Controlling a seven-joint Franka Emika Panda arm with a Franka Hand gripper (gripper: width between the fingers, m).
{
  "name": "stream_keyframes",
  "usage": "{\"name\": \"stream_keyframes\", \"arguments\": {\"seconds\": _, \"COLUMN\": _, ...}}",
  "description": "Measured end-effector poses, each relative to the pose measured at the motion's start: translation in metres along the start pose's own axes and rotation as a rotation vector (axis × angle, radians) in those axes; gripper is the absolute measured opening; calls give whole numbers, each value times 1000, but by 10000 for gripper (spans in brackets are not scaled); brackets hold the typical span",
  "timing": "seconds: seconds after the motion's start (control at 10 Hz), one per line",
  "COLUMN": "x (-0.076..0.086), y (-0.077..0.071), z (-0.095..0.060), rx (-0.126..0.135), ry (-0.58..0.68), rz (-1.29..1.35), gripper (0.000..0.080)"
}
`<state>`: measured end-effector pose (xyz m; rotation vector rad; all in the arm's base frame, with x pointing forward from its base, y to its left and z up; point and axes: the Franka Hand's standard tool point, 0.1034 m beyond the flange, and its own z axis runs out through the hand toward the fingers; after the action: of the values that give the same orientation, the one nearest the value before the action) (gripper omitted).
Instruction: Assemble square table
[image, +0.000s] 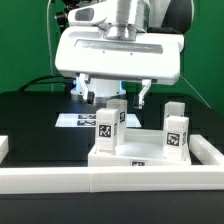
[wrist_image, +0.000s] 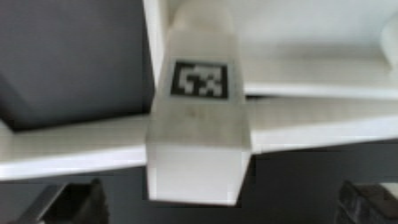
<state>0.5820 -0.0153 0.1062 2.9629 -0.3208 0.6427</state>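
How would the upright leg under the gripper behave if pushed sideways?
The leg looks tall over a narrow base, so it would probably tip. Its flat-sided white body seems rigid, likely light, and unlikely to roll.

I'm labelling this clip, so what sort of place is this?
Probably a robotics lab bench: a black table bordered by a white rail, tagged white legs under the gripper, and a green backdrop.
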Motion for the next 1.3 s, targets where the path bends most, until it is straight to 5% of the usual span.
{"name": "stream_keyframes", "arguments": {"seconds": 0.6, "x": -2, "y": 6, "z": 1, "rx": 22, "ry": -409, "rz": 23, "gripper": 649}}
{"name": "stream_keyframes", "arguments": {"seconds": 1.3, "x": -1, "y": 12, "z": 20, "rx": 1, "ry": -412, "rz": 20, "gripper": 649}}
